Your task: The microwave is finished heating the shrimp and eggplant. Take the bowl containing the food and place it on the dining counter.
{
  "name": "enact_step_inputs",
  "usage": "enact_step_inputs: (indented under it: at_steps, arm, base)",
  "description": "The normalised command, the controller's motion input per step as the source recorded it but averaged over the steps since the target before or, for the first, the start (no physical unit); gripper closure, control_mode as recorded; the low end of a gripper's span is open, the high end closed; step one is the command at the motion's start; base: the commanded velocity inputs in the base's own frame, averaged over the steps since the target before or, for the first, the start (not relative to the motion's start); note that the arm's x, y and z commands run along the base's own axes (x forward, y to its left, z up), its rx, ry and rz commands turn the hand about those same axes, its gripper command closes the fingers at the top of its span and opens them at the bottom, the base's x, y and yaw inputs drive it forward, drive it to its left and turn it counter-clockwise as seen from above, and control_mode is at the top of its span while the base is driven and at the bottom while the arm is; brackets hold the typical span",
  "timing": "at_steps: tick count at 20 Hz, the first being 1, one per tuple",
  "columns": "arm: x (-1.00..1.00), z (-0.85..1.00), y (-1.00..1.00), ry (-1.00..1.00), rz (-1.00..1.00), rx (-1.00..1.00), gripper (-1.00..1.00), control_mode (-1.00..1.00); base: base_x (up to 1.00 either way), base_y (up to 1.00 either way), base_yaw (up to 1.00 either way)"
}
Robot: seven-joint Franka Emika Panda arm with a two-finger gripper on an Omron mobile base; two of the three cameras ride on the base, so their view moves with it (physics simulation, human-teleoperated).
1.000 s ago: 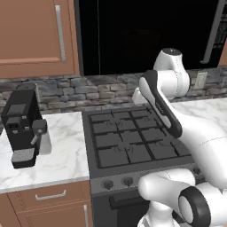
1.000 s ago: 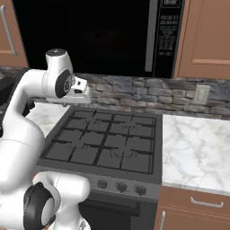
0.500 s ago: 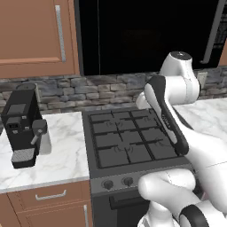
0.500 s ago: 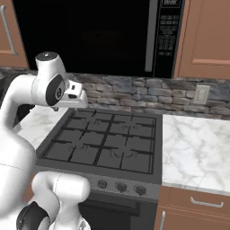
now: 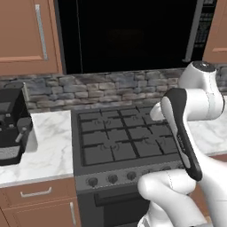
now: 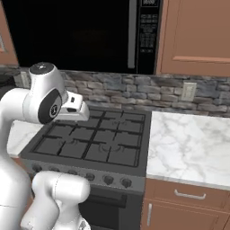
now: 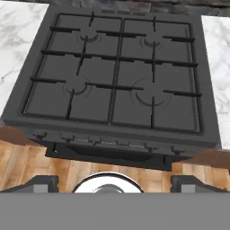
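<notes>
Microwave (image 5: 128, 33) is hanging directly above the stove (image 5: 126, 142), dark glass door closed, button panel (image 6: 146, 33) on its right edge. Can't see inside, so can't tell what it's holding. Gripper (image 7: 114, 183) is pointing down at the stove's front edge, two finger tips (image 7: 40, 183) sitting wide apart with nothing between them. Arm (image 6: 42, 96) is hovering over the middle of the stove's front edge. Marble worktop (image 6: 193, 148) is flanking the stove on the right, black coffee machine (image 5: 13, 126) is sitting on the worktop to its left.
</notes>
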Motion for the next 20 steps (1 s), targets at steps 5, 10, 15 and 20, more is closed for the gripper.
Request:
enact_step_inputs:
  at_steps: [5,10,15,20]
  arm:
    - [0.00,0.00,0.00,0.00,0.00,0.00,-1.00,1.00]
    - [0.00,0.00,0.00,0.00,0.00,0.00,-1.00,1.00]
    - [0.00,0.00,0.00,0.00,0.00,0.00,-1.00,1.00]
    - [0.00,0.00,0.00,0.00,0.00,0.00,-1.00,-1.00]
  base:
    - [-0.04,-0.65,-0.01]
    - [0.00,-0.33,0.00]
    - [0.00,-0.15,0.00]
    - [0.00,0.00,0.00]
